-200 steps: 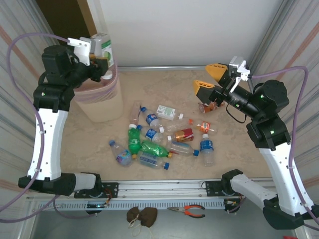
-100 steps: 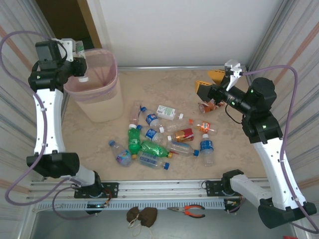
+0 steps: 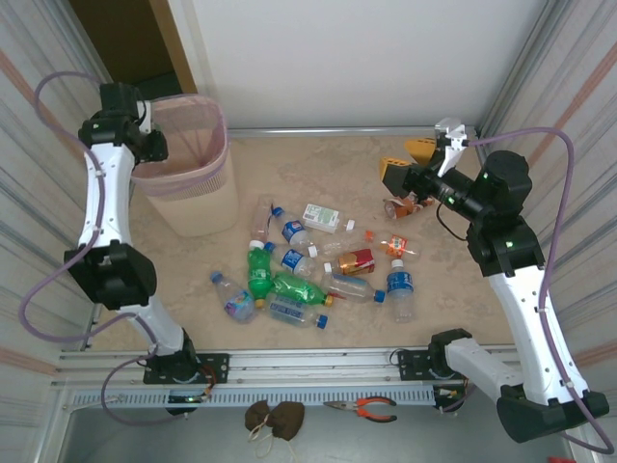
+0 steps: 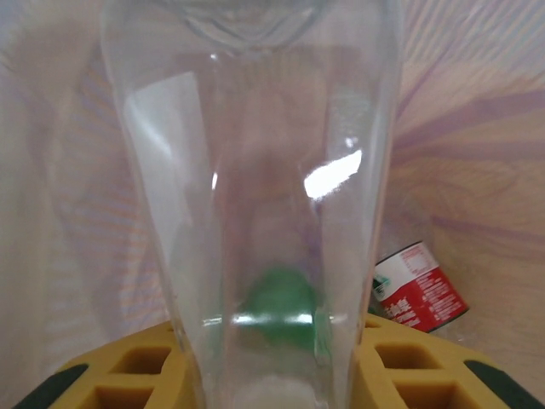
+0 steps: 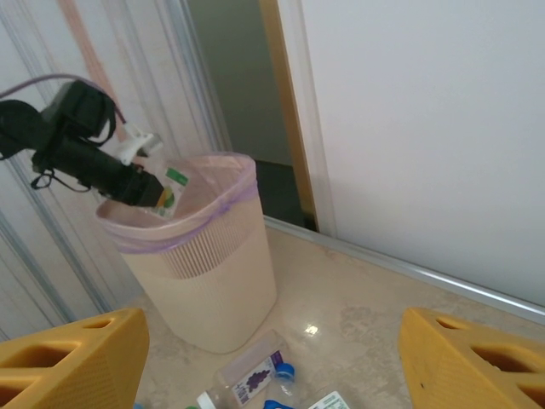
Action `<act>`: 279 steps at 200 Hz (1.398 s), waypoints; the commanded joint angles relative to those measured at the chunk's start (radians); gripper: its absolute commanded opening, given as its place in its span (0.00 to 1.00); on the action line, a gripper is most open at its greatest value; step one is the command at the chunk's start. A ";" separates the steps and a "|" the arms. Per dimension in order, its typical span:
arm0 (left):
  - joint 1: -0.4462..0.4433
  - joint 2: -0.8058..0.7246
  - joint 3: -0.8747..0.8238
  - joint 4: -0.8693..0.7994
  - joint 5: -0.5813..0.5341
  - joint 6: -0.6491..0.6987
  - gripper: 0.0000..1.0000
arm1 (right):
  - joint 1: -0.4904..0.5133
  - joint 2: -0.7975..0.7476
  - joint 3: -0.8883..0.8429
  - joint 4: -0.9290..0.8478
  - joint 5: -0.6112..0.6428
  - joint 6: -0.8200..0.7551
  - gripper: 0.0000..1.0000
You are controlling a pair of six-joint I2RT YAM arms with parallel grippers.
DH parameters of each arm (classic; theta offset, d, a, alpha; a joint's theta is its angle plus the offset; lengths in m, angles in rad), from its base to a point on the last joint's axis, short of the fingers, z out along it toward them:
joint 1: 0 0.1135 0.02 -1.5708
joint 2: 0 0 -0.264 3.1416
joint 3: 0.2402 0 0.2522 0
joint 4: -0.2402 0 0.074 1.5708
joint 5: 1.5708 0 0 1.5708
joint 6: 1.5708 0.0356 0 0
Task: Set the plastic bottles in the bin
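Left pincer [image 4: 272, 379]: closed on a clear bottle [image 4: 264, 196], one yellow finger on each side of its body. Something green shows through the plastic. From the right wrist view the bottle carries a green and white label and is held over the mouth of the bin [image 3: 193, 207], just inside the rim on the left side.

Bin: pale pink with a thin liner folded over the rim. It stands upright at the far left corner of the desk [image 3: 463, 280]. In the left wrist view a red-and-white labelled container [image 4: 417, 285] lies beyond the held bottle, lower right, against a pale pink surface. Cannot tell what kind it is.

Right pincer [image 3: 407, 159]: open, yellow fingers wide apart with nothing between them. It hangs above the far right of the desk, near an orange-labelled bottle [image 3: 400, 205].

Remaining plastic bottles [image 3: 289, 286]: loose cluster at mid-desk, reaching close to the bin. Most lie on their sides. Two are green [image 3: 260, 275], one has a red label [image 3: 355, 260] and several have blue caps.
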 commanded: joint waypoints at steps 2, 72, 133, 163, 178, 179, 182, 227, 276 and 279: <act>0.000 0.041 0.037 -0.069 -0.040 -0.035 0.21 | -0.010 0.001 -0.010 0.020 -0.019 -0.004 0.75; 0.004 0.188 0.019 -0.068 -0.038 -0.066 0.24 | -0.017 0.007 -0.008 0.026 -0.034 -0.001 0.76; 0.013 0.311 0.008 -0.039 -0.009 -0.067 0.29 | -0.030 0.008 -0.012 0.027 -0.044 0.002 0.76; 0.021 0.371 0.009 -0.015 0.012 -0.063 0.33 | -0.033 0.011 -0.012 0.028 -0.049 0.004 0.76; 0.024 0.401 0.022 -0.011 0.019 -0.055 0.34 | -0.036 0.015 -0.009 0.029 -0.049 0.005 0.76; 0.024 0.403 0.022 -0.011 0.019 -0.054 0.34 | -0.036 0.015 -0.009 0.029 -0.049 0.005 0.76; 0.025 0.408 0.026 -0.012 0.019 -0.053 0.34 | -0.035 0.015 -0.009 0.029 -0.049 0.006 0.76; 0.025 0.436 0.028 0.017 0.061 -0.034 0.40 | -0.037 0.011 -0.011 0.024 -0.049 0.013 0.75; 0.025 0.347 -0.006 0.047 0.097 -0.044 0.55 | -0.037 0.000 -0.008 0.014 -0.042 0.018 0.76; 0.025 0.343 -0.005 0.046 0.098 -0.046 0.55 | -0.037 -0.002 -0.007 0.013 -0.040 0.018 0.76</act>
